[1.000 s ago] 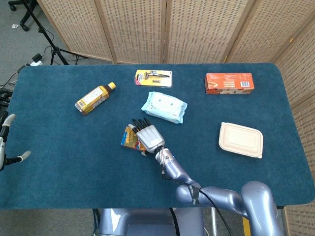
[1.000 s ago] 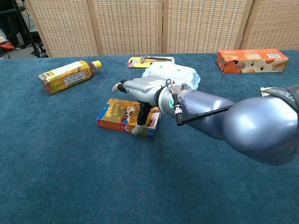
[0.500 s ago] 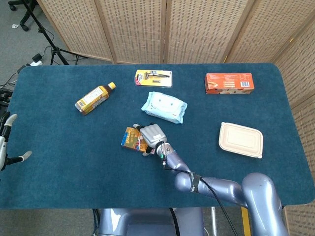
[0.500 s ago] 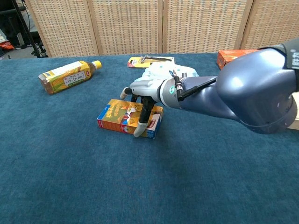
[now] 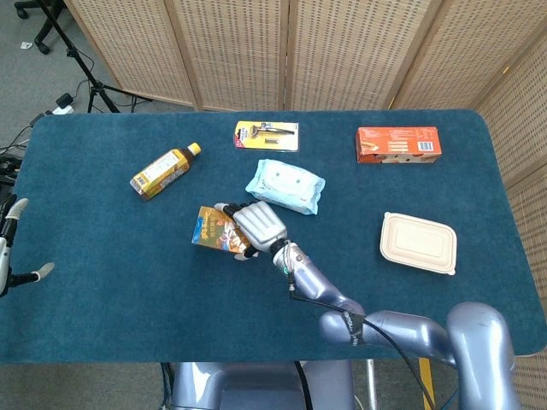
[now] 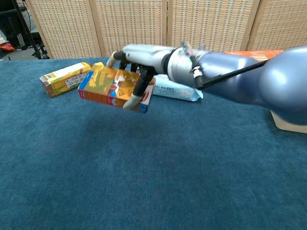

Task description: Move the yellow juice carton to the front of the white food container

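Yellow and orange, the juice carton sits in my right hand, lifted clear of the blue bench with its shadow on the cloth below. My fingers wrap over its top face and my thumb comes in from the near side, so the grasp is firm and the carton hangs roughly level, slightly tilted. From the head view the carton is near the middle of the bench, just in front of the pale blue wipes pack. The white food container lies well apart from it, toward the bench's right side. Behind it rests an orange box. A brown bottle with a yellow cap lies on its side to the left. My left hand hangs off the bench's left edge, fingers apart, holding nothing.
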`<control>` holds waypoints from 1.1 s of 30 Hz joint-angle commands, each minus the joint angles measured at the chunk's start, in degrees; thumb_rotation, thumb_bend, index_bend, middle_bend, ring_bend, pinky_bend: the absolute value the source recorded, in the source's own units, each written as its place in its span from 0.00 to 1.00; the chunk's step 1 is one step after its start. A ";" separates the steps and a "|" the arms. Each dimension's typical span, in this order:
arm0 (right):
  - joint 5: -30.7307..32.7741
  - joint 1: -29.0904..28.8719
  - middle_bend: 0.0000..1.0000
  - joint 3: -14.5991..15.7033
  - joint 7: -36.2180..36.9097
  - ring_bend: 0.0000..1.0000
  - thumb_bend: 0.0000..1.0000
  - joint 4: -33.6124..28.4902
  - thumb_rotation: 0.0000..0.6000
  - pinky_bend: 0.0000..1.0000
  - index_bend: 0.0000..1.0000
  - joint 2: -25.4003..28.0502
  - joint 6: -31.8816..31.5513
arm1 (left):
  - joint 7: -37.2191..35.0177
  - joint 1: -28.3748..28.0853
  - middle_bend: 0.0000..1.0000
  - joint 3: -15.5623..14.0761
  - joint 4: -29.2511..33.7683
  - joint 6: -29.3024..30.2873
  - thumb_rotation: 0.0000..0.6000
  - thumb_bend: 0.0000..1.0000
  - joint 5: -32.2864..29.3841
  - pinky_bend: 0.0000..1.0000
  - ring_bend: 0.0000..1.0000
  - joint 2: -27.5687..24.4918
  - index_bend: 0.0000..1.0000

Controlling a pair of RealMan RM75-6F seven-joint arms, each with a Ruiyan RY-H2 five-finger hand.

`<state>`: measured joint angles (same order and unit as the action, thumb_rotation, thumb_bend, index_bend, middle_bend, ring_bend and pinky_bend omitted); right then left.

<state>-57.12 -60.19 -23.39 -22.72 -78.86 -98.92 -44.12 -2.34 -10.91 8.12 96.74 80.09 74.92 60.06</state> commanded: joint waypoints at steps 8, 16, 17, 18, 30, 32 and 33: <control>-19.98 15.38 0.65 10.68 8.89 0.64 0.33 -7.60 1.00 0.38 0.40 22.91 -11.27 | 2.23 -0.21 0.00 -0.89 0.71 -0.17 1.00 0.00 1.52 0.00 0.00 0.83 0.00; -30.91 24.81 0.65 20.88 21.76 0.64 0.35 -3.49 1.00 0.38 0.41 31.13 -18.39 | 4.75 -0.47 0.00 -1.30 1.37 0.04 1.00 0.00 2.48 0.00 0.00 1.79 0.00; -33.57 26.15 0.65 22.65 23.91 0.64 0.36 -2.22 1.00 0.38 0.42 31.76 -20.44 | 5.11 -0.52 0.00 -1.34 1.41 0.04 1.00 0.00 2.55 0.00 0.00 1.96 0.00; -35.16 27.06 0.65 23.79 25.49 0.64 0.36 -1.49 1.00 0.38 0.42 32.14 -21.79 | 5.33 -0.53 0.00 -1.34 1.46 0.06 1.00 0.00 2.56 0.00 0.00 2.03 0.00; -46.36 36.59 0.65 33.08 32.72 0.64 0.39 4.58 1.00 0.38 0.43 32.96 -34.20 | 7.21 -0.75 0.00 -1.33 1.89 0.01 1.00 0.00 2.50 0.00 0.00 2.80 0.00; -47.04 37.33 0.65 34.02 32.99 0.64 0.39 5.88 1.00 0.38 0.43 32.27 -34.05 | 7.41 -0.75 0.00 -1.31 1.84 0.07 1.00 0.00 2.51 0.00 0.00 2.89 0.00; -47.37 37.58 0.65 34.34 32.99 0.64 0.39 6.30 1.00 0.38 0.43 31.98 -34.08 | 7.44 -0.76 0.00 -1.31 1.83 0.05 1.00 0.00 2.50 0.00 0.00 2.93 0.00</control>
<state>-103.98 -23.13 10.38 9.97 -73.11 -66.51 -78.00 5.10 -11.67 6.81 98.57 80.14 77.42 62.98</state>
